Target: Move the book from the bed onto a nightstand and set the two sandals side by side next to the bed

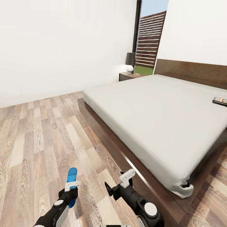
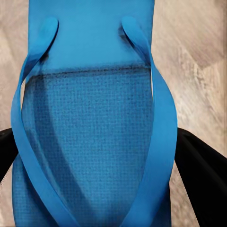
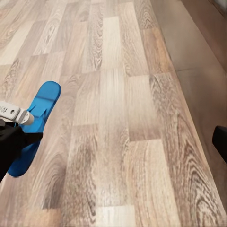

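A bright blue sandal (image 1: 72, 180), flat and elongated with a woven-textured footbed and smooth straps, is clamped in the left gripper (image 1: 71, 189), whose black fingers (image 2: 198, 175) press its two sides above the wood-plank floor (image 1: 37, 132). The right gripper (image 1: 118, 184) hangs beside it holding nothing; how far apart its fingers stand cannot be told. To the right lies the bed (image 1: 157, 113), a plain grey mattress on a dark brown wooden platform, its frame edge running close past the right arm. A dark book (image 1: 220, 101) rests on the mattress near the far right edge. A dark nightstand (image 1: 130, 76) with a black-shaded lamp (image 1: 130, 62) stands by the headboard corner.
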Robot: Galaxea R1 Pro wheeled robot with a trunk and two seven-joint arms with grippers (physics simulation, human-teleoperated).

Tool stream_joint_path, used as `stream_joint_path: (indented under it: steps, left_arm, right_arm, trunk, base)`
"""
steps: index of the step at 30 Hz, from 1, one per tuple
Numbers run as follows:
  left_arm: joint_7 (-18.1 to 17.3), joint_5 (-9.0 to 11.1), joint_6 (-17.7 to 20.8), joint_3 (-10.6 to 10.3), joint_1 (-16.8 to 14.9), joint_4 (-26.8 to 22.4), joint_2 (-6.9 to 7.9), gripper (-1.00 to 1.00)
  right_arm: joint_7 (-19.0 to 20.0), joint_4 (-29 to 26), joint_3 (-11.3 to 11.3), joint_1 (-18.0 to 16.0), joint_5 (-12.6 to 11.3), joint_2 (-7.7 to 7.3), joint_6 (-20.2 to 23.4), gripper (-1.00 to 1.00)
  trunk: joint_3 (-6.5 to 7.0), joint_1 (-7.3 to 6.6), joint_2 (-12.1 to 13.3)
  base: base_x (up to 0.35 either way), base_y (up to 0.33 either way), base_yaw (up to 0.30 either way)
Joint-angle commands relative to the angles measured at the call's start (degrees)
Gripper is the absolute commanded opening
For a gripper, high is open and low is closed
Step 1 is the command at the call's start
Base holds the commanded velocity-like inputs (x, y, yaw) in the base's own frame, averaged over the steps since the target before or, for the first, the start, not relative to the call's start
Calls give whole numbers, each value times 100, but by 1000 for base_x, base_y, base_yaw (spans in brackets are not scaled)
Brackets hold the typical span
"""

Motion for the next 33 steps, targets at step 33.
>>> stream_joint_path:
  steps: [33]
  left_arm:
    - [9,40,-30,-6,-3,4,1,-100]
  right_arm:
    - [13,-9,7,-2,-1,2,39,100]
  trunk:
    - [727,-86,43]
  base:
    - [0,0,0]
